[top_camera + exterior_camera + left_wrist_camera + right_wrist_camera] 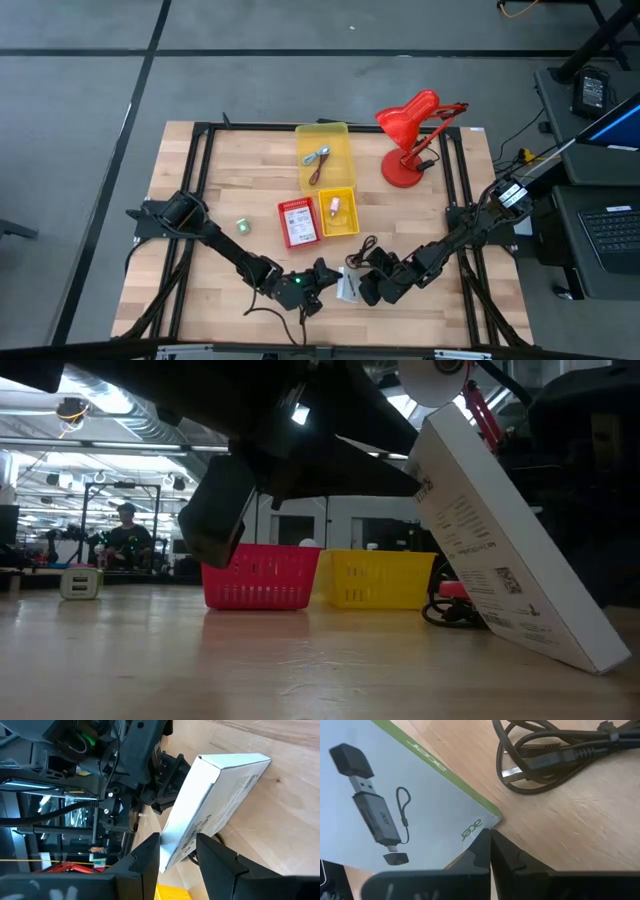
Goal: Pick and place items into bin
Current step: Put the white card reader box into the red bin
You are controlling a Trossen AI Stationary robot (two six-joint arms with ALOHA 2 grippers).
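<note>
A white printed box [349, 286] stands tilted near the table's front edge, between my two grippers. My left gripper [177, 840] is closing on one end of it. My right gripper [489, 832] is shut, its tips at the box's printed face [410, 795]. A coiled black cable [555, 755] lies on the wood just beyond the box. A yellow bin [322, 150] at the far middle holds a blue-and-silver tool and a dark red cord. A red bin [298, 222] holds a white packet. A tiny green piece [242, 227] lies on the table. My left gripper has the box's raised end [176, 854] between its two fingers, one at each broad face, coming nearly level from the table's left. The box leans tilted with its lower edge [590, 655] on the table. My right gripper's shut fingertips [485, 837] meet the box at the corner [492, 820] by the green stripe, slanting down from the table's right. Whether they press on it or only touch it, I cannot tell.
A small yellow bin [338, 213] with a small item stands beside the red one. A big red desk lamp [410, 135] stands at the far right. A black frame [200, 180] runs round the tabletop. Bare wood lies at the near left.
</note>
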